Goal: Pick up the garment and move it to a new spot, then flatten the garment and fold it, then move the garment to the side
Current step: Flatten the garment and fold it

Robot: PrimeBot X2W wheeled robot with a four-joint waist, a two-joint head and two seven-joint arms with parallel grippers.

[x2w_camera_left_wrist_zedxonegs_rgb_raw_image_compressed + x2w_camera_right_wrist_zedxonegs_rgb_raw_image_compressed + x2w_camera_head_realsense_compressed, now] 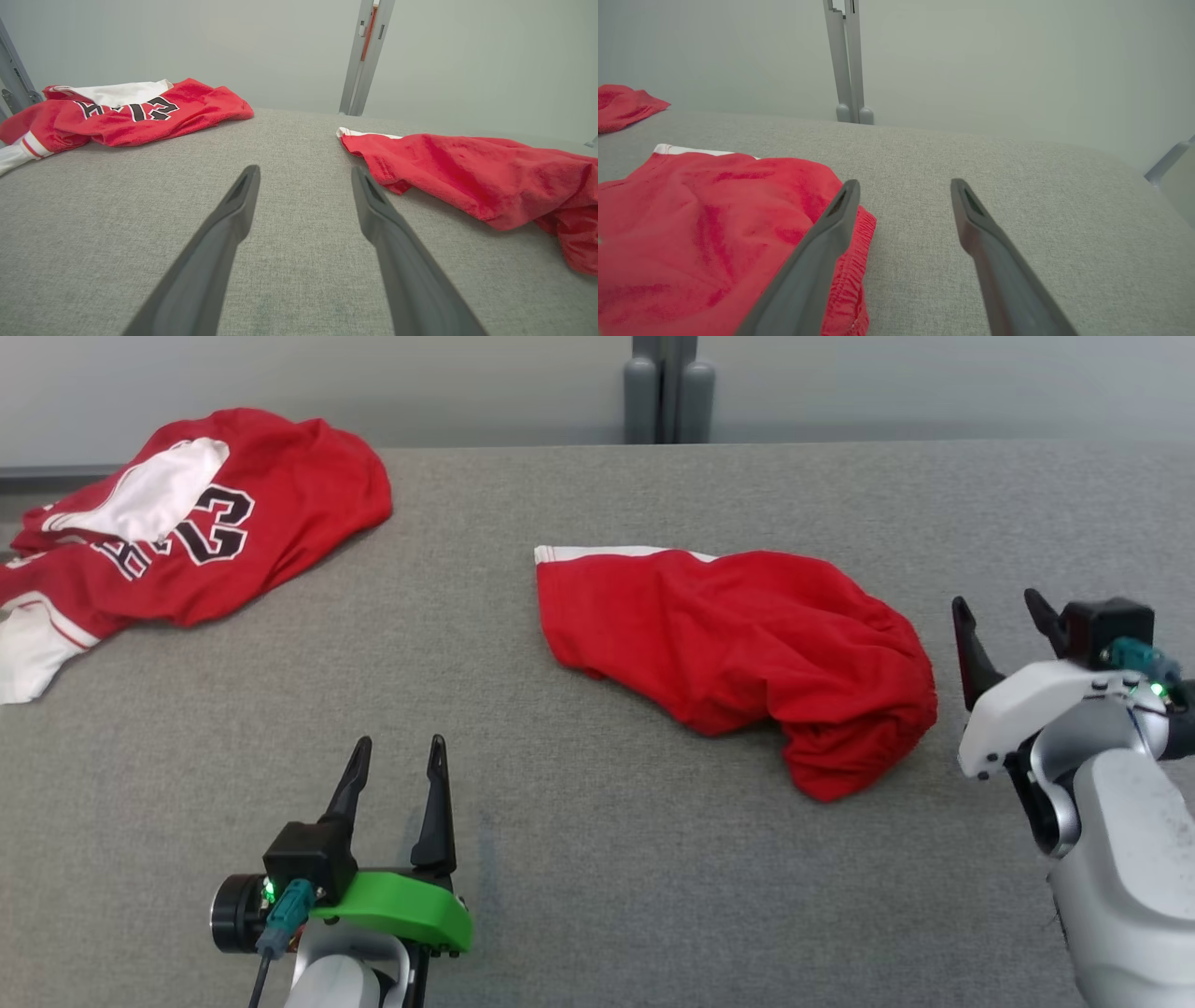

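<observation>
The red garment (738, 644), shorts with a white-trimmed edge and a gathered elastic waistband, lies crumpled and unfolded on the grey surface (597, 896), right of centre.

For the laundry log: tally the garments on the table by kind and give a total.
Red numbered jersey: 1
Red shorts: 1
Total: 2
</observation>
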